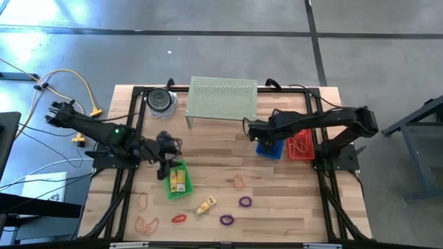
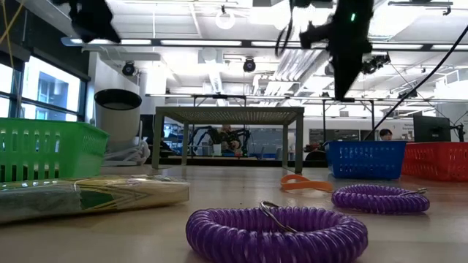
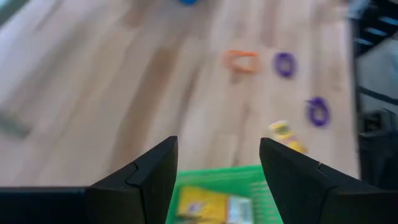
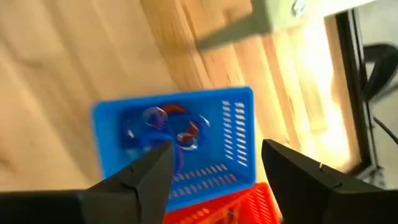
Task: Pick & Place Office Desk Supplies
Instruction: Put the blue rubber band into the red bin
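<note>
Two claws, both parted and holding nothing that I can see. My right claw [image 1: 257, 135] hangs over the blue basket [image 1: 270, 148], with coils lying inside it, beside the red basket [image 1: 300, 145]. My left claw [image 1: 165, 160] hovers over the green basket [image 1: 176, 180], yellow packets in it. What is left on the counter [image 1: 221, 207] lies nearer me than both: several orange loops [image 1: 239, 182], two purple coils [image 1: 245, 202], a yellow packet [image 1: 205, 205] lying aslant. I judge the packet closer to my left claw.
</note>
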Robot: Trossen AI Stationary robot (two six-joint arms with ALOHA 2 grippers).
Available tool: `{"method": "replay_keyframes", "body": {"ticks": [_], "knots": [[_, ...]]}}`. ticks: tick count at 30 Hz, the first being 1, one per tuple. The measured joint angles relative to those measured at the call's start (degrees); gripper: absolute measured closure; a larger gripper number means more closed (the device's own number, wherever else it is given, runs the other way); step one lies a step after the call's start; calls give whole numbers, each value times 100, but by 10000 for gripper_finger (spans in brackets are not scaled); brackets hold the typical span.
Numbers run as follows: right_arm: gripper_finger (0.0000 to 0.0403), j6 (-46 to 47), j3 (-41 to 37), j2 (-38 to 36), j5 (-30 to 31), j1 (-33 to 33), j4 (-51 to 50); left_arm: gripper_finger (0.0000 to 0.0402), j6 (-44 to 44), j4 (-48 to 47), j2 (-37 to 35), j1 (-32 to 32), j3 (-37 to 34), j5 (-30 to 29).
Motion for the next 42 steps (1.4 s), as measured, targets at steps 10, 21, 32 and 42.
{"method": "replay_keyframes", "body": {"ticks": [10,21,32,42], "knots": [[170,763,43,-1004,17,1119,1100,181,-219,-1826,-145,1575,0,112],[170,39,36,-986,17,2387,3186,181,-532,-2818,650,2447,-2,487],[170,-436,36,-752,-60,2807,3682,181,-1264,-2819,1766,2244,-2,817],[170,-437,36,-339,-153,2803,3685,191,-290,-2223,2390,2428,-51,1059]]}}
